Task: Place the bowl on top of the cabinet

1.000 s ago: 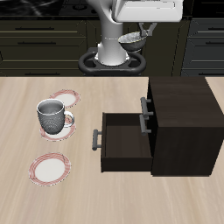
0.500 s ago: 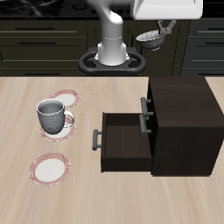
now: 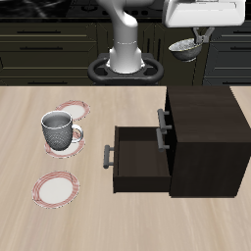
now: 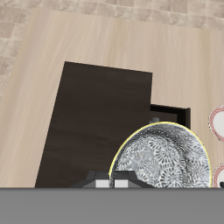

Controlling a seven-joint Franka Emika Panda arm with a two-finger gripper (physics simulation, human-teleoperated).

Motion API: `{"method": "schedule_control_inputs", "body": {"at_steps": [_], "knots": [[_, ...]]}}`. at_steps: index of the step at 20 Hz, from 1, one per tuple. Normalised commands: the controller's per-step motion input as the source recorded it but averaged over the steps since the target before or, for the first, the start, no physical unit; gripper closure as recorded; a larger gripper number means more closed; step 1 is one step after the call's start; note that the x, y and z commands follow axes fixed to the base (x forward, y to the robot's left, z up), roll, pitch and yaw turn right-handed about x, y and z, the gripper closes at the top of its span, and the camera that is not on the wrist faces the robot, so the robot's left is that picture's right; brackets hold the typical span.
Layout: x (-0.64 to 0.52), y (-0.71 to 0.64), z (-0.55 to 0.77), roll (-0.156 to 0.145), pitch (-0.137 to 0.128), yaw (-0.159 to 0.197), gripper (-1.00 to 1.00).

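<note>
The small grey bowl (image 3: 183, 45) with a grey speckled inside hangs from my gripper (image 3: 189, 37), high in the air above the back of the dark brown cabinet (image 3: 201, 132). The gripper is shut on the bowl's rim. In the wrist view the bowl (image 4: 162, 157) fills the space just under the fingers (image 4: 114, 182), and the cabinet's flat top (image 4: 101, 118) lies far below it. The cabinet's drawer (image 3: 137, 157) stands pulled out toward the mug.
A grey-white mug (image 3: 59, 130) stands on a red-rimmed plate beside the open drawer. Another red-rimmed plate (image 3: 70, 109) lies behind it and a third (image 3: 56, 187) nearer the table's front edge. The robot's base (image 3: 125, 59) stands at the back.
My gripper has carried the bowl sideways, away from the robot's base, until it hangs over the cabinet. Nothing on the table has moved.
</note>
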Motion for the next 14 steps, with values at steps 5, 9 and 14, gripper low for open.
{"method": "schedule_control_inputs", "body": {"at_steps": [5,9,14], "knots": [[0.15,0.22,-0.08,0.002,-0.024,0.004,1.00],[0.10,0.05,-0.10,-0.020,0.001,-0.011,1.00],[0.18,0.16,-0.31,0.011,0.011,-0.015,1.00]]}}
